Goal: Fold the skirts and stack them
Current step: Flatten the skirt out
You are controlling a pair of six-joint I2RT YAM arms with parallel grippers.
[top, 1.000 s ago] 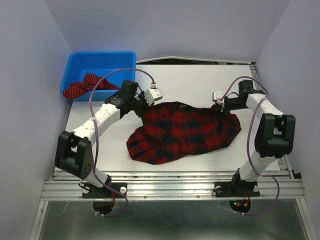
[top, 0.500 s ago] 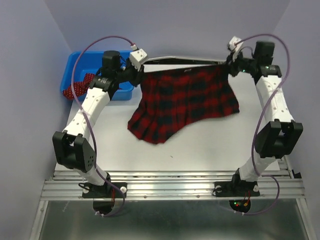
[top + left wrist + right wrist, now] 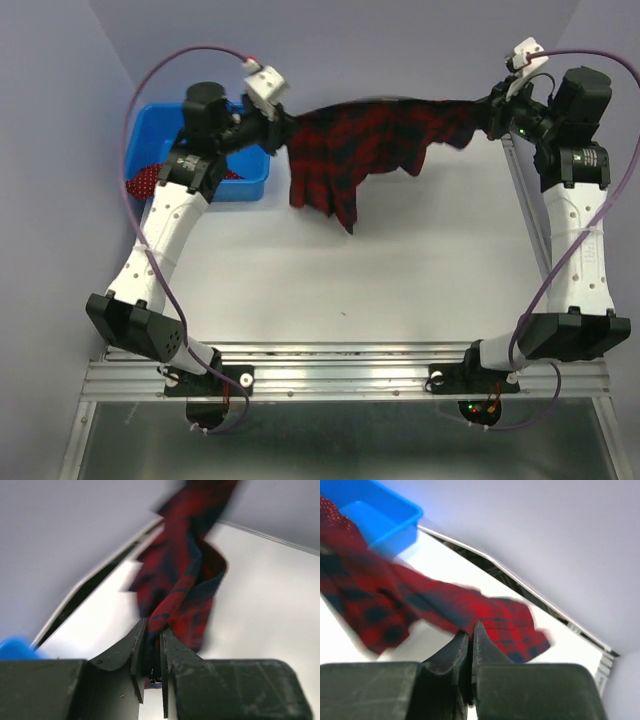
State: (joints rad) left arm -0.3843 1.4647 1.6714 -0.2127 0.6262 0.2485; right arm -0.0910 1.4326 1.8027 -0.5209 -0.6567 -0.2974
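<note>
Table (image 3: 400, 290): white top lying below both grippers, with the two arm bases at its near edge.
Left gripper (image 3: 285, 135): raised above the table on the far left. In the wrist view its fingers (image 3: 136, 647) stand almost together and pinch a bunched edge of cloth between them.
Right gripper (image 3: 488, 112): raised on the far right, level with the left one. Its fingers (image 3: 479, 635) are pressed together on a thin edge of the same cloth.
Plaid skirt (image 3: 370, 135): red and dark navy, hung in the air between the two grippers and gripped at each end of its upper edge.
Long axis: runs left to right, straight from one gripper to the other, with the upper edge pulled nearly taut.
Direction: the loose part hangs down from that edge toward the table. The longest fold droops just right of the left gripper and points to the near side; whether its tip touches the table cannot be told.
Sharpness: the cloth is blurred in both wrist views.
Bin (image 3: 255, 183): blue plastic, just left of the left gripper and lower, at the table's far left corner.
Dotted skirt (image 3: 150, 180): dark red with white dots, crumpled over the bin's near left rim, beside the left arm and well apart from the right gripper.
</note>
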